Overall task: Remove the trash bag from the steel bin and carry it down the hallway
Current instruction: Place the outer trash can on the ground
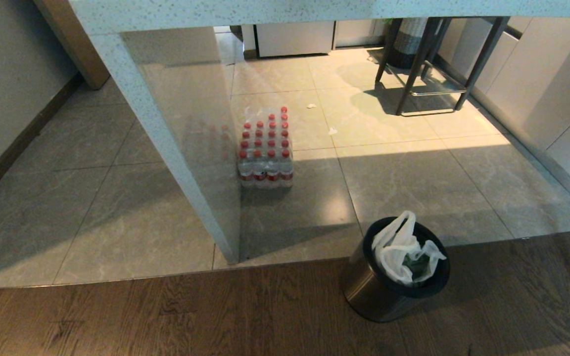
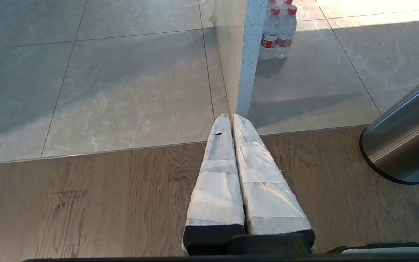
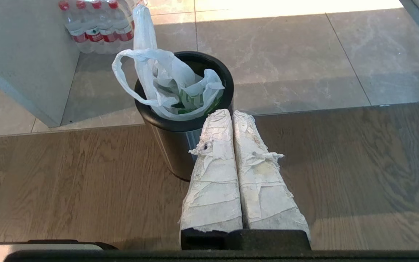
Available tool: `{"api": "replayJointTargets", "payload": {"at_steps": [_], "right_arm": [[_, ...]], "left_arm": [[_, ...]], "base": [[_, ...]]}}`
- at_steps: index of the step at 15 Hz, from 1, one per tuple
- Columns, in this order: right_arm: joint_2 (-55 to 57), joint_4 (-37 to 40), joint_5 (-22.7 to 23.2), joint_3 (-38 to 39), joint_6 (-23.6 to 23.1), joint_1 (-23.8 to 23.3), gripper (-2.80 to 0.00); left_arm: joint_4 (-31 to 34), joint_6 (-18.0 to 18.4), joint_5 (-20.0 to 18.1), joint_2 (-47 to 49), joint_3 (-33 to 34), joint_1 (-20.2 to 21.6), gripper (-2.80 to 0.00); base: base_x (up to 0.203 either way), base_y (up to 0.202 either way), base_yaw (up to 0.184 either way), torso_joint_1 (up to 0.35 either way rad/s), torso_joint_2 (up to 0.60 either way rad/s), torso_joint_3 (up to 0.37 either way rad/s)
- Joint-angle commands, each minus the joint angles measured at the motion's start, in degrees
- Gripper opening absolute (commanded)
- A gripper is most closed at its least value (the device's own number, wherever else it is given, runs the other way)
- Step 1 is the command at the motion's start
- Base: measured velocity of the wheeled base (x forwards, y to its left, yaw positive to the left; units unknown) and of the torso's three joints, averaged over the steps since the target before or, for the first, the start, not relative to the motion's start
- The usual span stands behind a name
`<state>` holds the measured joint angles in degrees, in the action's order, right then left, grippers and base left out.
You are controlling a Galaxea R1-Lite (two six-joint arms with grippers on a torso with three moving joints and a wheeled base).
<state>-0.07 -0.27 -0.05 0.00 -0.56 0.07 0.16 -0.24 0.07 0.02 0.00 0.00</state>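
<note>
Wood flooring [image 1: 166, 316] nearest; steel bin [image 1: 394, 277] stands on it, near right. Trash bag [image 1: 406, 249] sits inside, loop handles poking above the rim, free to grab. Right gripper [image 3: 231, 113] fingers pressed together, empty, just short of bin; left gripper [image 2: 230, 117] likewise, parked.

Daylight is entering from the far side, laying a bright, washed-out band across the floor tiles [image 1: 394, 128]. The tabletop [image 1: 314, 10] is casting a broad shadow forward, leaving the wood floor [image 1: 166, 316] dim. A stool [image 1: 428, 64] is throwing long shadows. Straight edges are bowing near the head view's borders; focus is staying sharp.
</note>
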Motion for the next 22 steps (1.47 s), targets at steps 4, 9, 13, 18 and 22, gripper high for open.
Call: {"api": "replayJointTargets", "payload": {"at_steps": [4,9,13,18,22], "right_arm": [[-1.6,2.3,0.1,-3.9,-2.1,0.0,-2.8],[27.1,14.3,0.5,-30.6,0.8,0.1,-2.8],[57.6,22.2,0.9,-46.9,3.7,0.5,-2.8],[84.8,2.0,-9.2,-47.1,6.3,2.6,-2.8],[97.6,-13.0,-15.6,-37.4,10.3,5.3,-2.8]], "left_arm": [[0.0,0.0,0.0,0.1,0.0,0.0,-2.8],[0.0,0.1,0.1,0.1,0.0,0.0,-2.8],[0.0,0.1,0.0,0.1,0.0,0.0,-2.8],[0.0,0.0,0.0,0.1,0.0,0.0,-2.8],[0.0,0.1,0.0,0.1,0.0,0.0,-2.8]], "base": [[0.0,0.0,0.0,0.0,0.0,0.0],[0.0,0.0,0.0,0.0,0.0,0.0],[0.0,0.0,0.0,0.0,0.0,0.0],[0.0,0.0,0.0,0.0,0.0,0.0],[0.0,0.0,0.0,0.0,0.0,0.0]]}}
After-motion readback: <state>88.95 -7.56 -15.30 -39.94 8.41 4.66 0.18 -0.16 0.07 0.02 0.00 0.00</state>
